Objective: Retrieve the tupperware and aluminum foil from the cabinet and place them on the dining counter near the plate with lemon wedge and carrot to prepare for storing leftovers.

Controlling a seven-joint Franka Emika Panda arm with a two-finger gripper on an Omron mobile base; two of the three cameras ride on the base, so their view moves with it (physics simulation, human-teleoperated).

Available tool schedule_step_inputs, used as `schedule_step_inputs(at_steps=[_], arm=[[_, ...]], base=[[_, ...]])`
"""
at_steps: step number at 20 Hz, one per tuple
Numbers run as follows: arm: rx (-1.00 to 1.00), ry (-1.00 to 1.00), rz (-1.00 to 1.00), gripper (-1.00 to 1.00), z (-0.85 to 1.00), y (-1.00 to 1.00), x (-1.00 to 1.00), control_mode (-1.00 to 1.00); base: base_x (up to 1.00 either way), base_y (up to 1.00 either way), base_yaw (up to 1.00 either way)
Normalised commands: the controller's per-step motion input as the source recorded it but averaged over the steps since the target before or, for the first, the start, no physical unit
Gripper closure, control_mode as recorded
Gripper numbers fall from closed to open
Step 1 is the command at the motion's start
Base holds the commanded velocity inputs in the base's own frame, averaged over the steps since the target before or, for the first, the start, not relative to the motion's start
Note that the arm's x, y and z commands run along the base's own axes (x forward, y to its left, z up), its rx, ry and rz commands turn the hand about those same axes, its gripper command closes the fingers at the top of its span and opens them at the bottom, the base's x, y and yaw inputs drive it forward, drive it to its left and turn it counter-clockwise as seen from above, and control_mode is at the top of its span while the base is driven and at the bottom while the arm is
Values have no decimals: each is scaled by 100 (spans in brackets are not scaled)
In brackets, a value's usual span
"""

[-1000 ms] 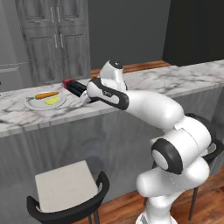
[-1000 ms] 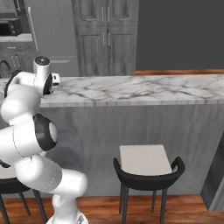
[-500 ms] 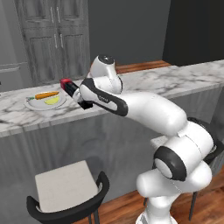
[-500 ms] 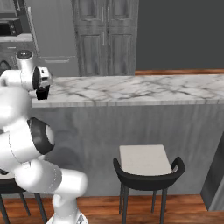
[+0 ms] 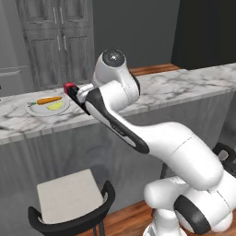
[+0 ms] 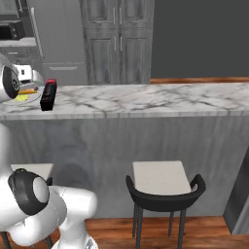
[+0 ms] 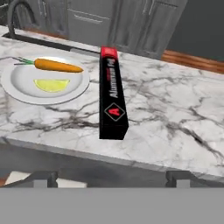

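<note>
1. The aluminum foil (image 7: 112, 94) lies flat on the marble dining counter worktop (image 7: 175, 118), just beside the plate (image 7: 26, 89) and clear of its rim.
2. In the hand view its long axis runs from the near edge of the worktop toward the far edge, red end (image 7: 109, 52) at the far side and black end at the near edge.
3. Its pale lettering and a red diamond mark face up.
4. The plate carries the carrot (image 7: 57, 65), lying crosswise to the carton, and the lemon wedge (image 7: 51, 85) in front of it.
5. The tool (image 7: 111, 177) hangs back from the carton with its fingers (image 7: 43, 178) wide apart, nothing between them.
6. In the right base view the carton (image 6: 47, 95) lies near the left end of the worktop, a black-and-white stool (image 6: 164, 187) below.
</note>
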Motion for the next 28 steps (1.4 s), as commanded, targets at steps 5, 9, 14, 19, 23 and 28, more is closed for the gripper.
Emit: schedule_step_inputs(at_steps=[5, 9, 14, 19, 23, 28], arm=[[7, -5, -31, -100, 10, -96, -96, -100], [10, 0, -26, -100, 0, -100, -98, -100], [8, -2, -12, -100, 1, -84, -86, -100], [5, -4, 0, -100, 11, -19, -26, -100], [6, -2, 4, -100, 16, -29, -24, -100], [8, -2, 3, -100, 6, -42, -38, 100]], base=[[0, 0, 0], [0, 0, 0], [0, 0, 0], [0, 0, 0], [0, 0, 0], [-13, -11, 0]])
